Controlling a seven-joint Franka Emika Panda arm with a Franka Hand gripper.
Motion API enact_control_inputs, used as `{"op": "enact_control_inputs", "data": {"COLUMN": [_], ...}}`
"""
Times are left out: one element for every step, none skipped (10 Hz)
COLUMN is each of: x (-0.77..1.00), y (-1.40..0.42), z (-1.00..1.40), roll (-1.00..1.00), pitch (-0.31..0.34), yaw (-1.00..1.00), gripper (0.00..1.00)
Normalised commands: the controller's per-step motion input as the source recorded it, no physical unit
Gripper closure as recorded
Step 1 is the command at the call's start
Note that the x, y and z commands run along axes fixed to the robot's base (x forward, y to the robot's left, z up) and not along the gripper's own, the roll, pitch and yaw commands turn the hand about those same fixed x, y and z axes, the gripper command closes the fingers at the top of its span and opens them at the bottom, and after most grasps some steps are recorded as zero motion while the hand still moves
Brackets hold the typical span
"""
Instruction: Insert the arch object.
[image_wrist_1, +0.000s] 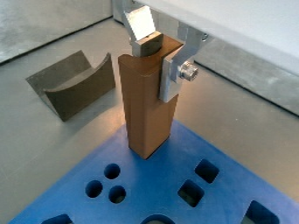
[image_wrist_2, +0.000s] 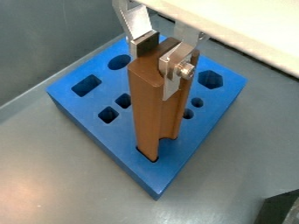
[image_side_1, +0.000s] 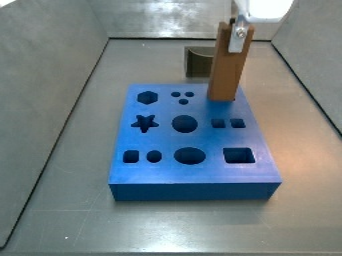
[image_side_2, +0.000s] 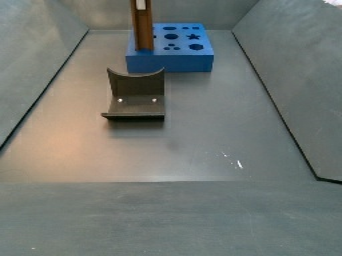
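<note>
The arch object (image_wrist_1: 146, 105) is a tall brown wooden bar. It stands upright with its lower end in a slot near a corner of the blue board (image_wrist_1: 163, 172). It shows the same way in the other wrist view (image_wrist_2: 155, 114) and in both side views (image_side_1: 225, 75) (image_side_2: 140, 22). The gripper (image_wrist_1: 162, 57) is at the bar's top. Its silver fingers (image_wrist_2: 177, 74) sit on two opposite sides of the bar and are shut on it. The blue board (image_side_1: 187, 188) has several shaped holes.
A squat dark grey block with a curved notch (image_side_2: 135, 95) lies on the grey floor apart from the board, and shows in a wrist view (image_wrist_1: 73, 83). Grey walls enclose the floor on the sides (image_side_1: 67, 90).
</note>
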Motion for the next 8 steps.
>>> {"op": "enact_control_inputs", "data": {"x": [0.0, 0.0, 0.0, 0.0, 0.0, 0.0, 0.0, 0.0], "y": [0.11, 0.14, 0.2, 0.23, 0.24, 0.2, 0.0, 0.0], "z": [-0.3, -0.35, -0.38, -0.39, -0.34, -0.31, -0.02, 0.0], "roll": [0.0, -0.01, -0.05, -0.08, -0.11, -0.09, -0.07, 0.0], "pitch": [0.006, 0.007, 0.0, 0.0, 0.0, 0.0, -0.031, 0.0], "yaw": [-0.04, -0.06, -0.08, -0.08, -0.07, -0.05, 0.0, 0.0], "gripper": [1.0, 1.0, 1.0, 1.0, 1.0, 1.0, 1.0, 1.0]}}
